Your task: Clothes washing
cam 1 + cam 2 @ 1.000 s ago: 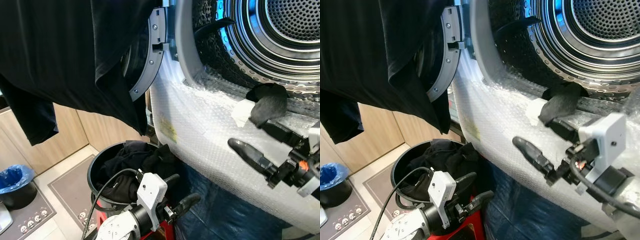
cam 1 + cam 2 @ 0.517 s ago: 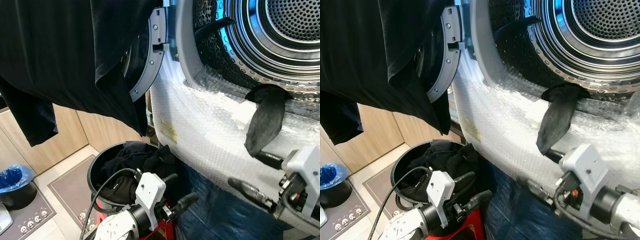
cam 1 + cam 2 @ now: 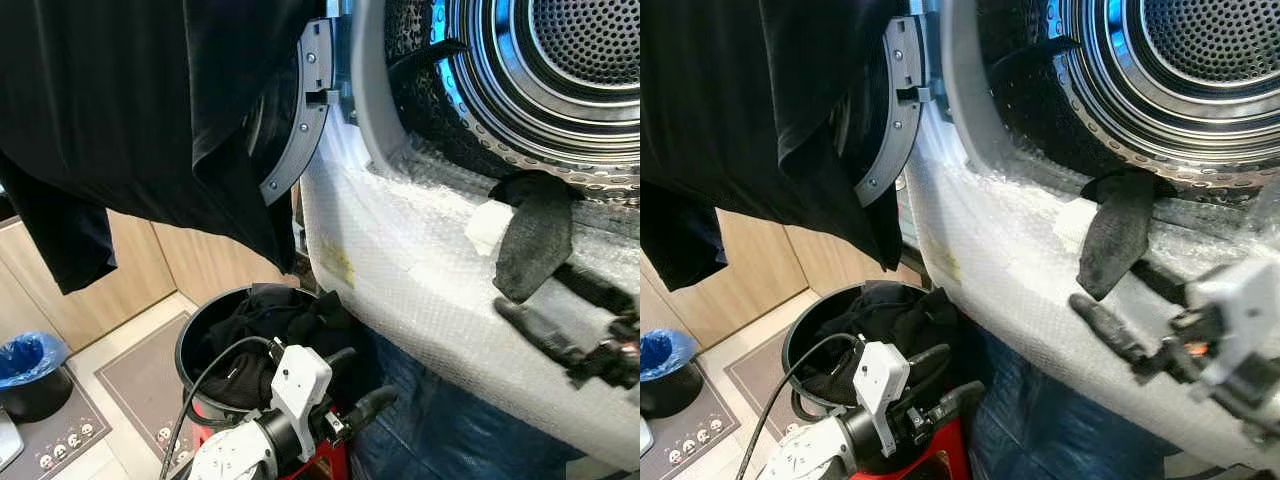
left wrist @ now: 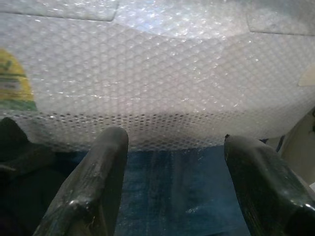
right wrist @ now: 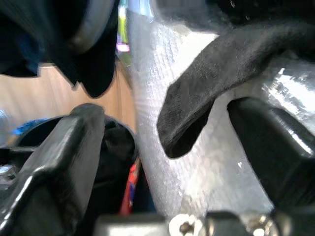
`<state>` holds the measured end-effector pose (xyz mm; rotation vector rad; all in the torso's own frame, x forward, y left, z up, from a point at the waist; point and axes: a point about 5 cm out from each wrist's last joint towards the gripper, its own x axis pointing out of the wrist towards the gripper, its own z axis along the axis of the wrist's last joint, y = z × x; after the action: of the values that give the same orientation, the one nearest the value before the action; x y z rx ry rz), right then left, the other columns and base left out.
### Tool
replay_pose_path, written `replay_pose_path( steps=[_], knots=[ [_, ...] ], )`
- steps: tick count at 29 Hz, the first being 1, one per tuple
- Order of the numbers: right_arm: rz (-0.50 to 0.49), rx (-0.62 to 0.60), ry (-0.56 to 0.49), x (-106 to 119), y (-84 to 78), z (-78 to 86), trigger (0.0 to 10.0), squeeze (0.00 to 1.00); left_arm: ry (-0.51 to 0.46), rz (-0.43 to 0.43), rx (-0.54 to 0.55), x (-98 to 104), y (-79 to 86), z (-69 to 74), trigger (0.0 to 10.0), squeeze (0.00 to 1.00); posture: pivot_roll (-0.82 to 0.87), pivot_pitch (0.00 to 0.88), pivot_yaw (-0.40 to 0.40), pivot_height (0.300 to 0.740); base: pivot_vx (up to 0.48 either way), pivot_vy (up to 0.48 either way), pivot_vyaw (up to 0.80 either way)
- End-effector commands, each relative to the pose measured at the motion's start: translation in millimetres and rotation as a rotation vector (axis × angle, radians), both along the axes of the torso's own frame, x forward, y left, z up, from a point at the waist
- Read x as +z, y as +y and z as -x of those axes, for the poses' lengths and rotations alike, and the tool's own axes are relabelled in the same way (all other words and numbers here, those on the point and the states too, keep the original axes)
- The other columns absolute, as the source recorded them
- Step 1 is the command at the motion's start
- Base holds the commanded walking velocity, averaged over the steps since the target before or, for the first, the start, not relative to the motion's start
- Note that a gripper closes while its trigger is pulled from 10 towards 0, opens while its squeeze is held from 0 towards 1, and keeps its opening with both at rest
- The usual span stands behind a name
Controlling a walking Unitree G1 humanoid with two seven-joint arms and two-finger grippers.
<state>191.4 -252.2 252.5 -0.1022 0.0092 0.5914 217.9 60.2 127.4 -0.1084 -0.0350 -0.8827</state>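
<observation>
The washing machine's steel drum stands open at the upper right, its front wrapped in bubble wrap. A black sock hangs from the drum's rim down over the wrap. My right gripper is open just below it, and the sock's lower end hangs between the two spread fingers in the right wrist view. A large black garment drapes over the open door. Lower down, a round black basket holds dark clothes. My left gripper is open beside the basket, facing the wrapped front.
A blue-lined bin and a grey mat are on the floor at the lower left, before wooden cabinets. Blue fabric lies under the machine's front. A yellow sticker shows through the wrap.
The sock, bunched on my right gripper's upper finger a second ago, now hangs loose from the rim. The right gripper dropped low, then rose back under the sock's end. The left arm stayed put.
</observation>
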Motion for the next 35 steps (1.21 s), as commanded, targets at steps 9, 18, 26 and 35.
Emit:
replay_pose_path(
  steps=[9, 18, 26, 35],
  knots=[
    [0.142, 0.038, 0.103, -12.5, -7.9, 16.8, 10.0, 0.00, -0.007, -0.006, -0.007, 1.9, 1.4, -0.8, 10.0, 0.00, -0.14, 0.000, 0.035, 0.740, 0.000, 0.000, 0.00],
    [0.125, 0.055, 0.010, -22.6, 28.9, 3.5, 7.1, 0.00, -0.013, -0.011, -0.005, 2.3, 1.4, -1.8, 10.0, 0.00, -0.13, 0.000, 0.033, 0.740, 0.000, 0.000, 0.00],
    [0.059, 0.135, -0.033, -22.1, 58.2, -0.5, 9.5, 0.00, -0.016, -0.013, 0.003, 2.9, 1.4, -1.4, 10.0, 0.00, -0.12, 0.000, 0.025, 0.740, 0.000, 0.000, 0.00],
    [-0.032, -0.002, -0.118, -4.4, 67.3, -37.5, 10.0, 0.00, -0.016, -0.009, 0.017, 2.6, -0.1, -0.8, 10.0, 0.00, -0.10, 0.000, 0.010, 0.740, 0.000, 0.000, 0.00]
  ],
)
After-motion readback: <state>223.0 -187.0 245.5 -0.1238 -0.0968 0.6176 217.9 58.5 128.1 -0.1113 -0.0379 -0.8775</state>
